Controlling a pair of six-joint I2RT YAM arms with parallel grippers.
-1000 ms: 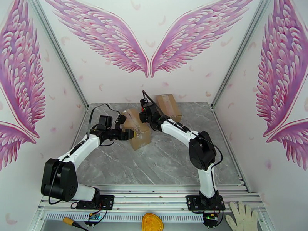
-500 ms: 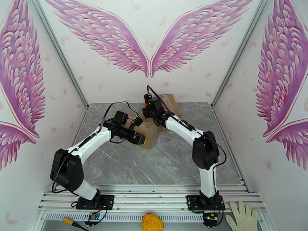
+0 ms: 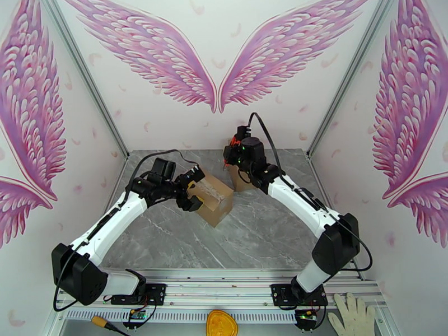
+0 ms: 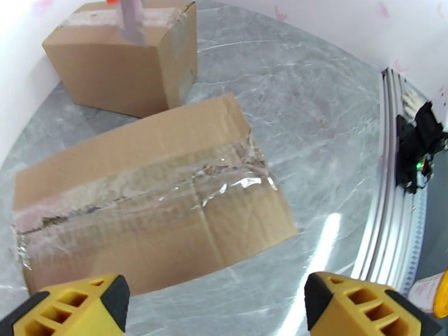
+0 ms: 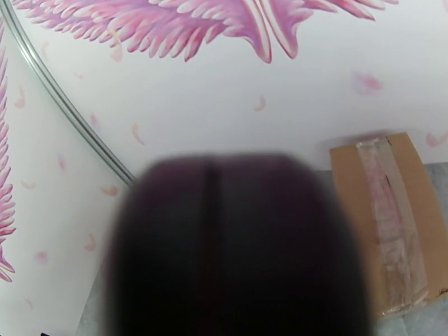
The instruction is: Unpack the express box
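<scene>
- hovering at the left end of the express box (image 3: 214,198), my left claw (image 3: 193,190) stands wide open and holds nothing.
- the box lies skewed in the middle of the tabletop (image 3: 252,236), its clear tape (image 4: 168,186) wrinkled and torn along the top seam.
- i judge the best move is to bring both fingers squarely onto opposite faces and close gently, since the cardboard may buckle.
- my right claw (image 3: 238,155) hangs over the second box (image 4: 123,68); i cannot tell its grip.
</scene>
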